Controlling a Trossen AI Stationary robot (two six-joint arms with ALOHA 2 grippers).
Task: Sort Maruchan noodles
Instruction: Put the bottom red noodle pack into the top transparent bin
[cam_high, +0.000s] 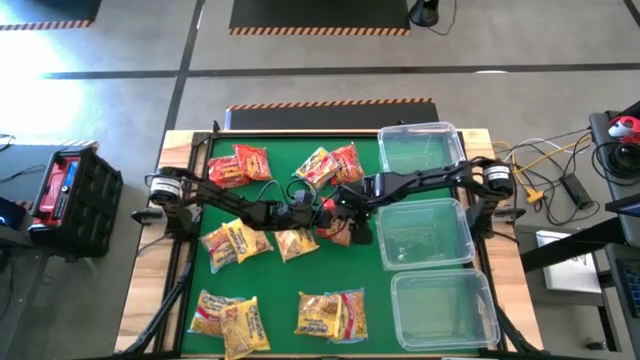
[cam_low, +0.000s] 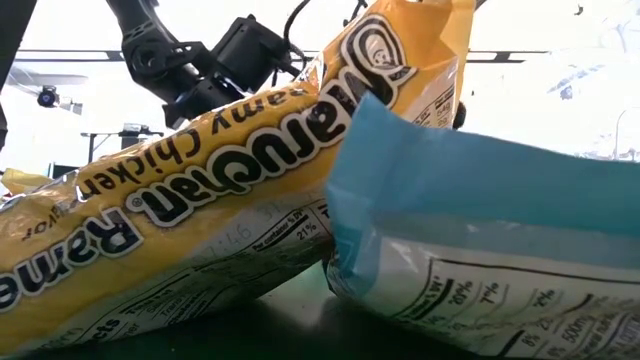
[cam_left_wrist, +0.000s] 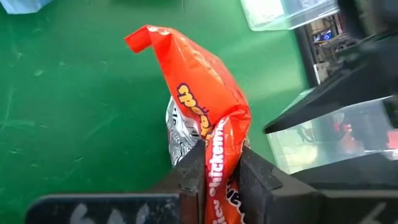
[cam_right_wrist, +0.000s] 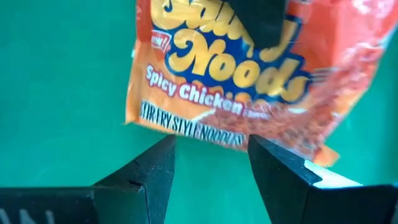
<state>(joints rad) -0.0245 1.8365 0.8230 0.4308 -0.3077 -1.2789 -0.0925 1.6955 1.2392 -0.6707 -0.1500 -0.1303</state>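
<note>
High view: you have both grippers meeting at the green counter's (cam_high: 280, 160) middle. Left wrist view: your left gripper (cam_left_wrist: 221, 177) has its jaws pinching the crinkly orange-red noodle packet (cam_left_wrist: 202, 106) by one edge; a thin hold may slip. Right wrist view: your right gripper (cam_right_wrist: 211, 158), jaws spread, hovers just beside that packet, risking collision.

Both arms reached inward over the middle of the table, their wrists close together. The left gripper (cam_left_wrist: 221, 180) had its fingers (cam_left_wrist: 193, 177) pinched tight on a red packet (cam_left_wrist: 202, 93) that stood up between them. The right gripper (cam_right_wrist: 211, 165) hovered just beside it, its fingers (cam_right_wrist: 152, 171) spread apart and holding nothing.
</note>
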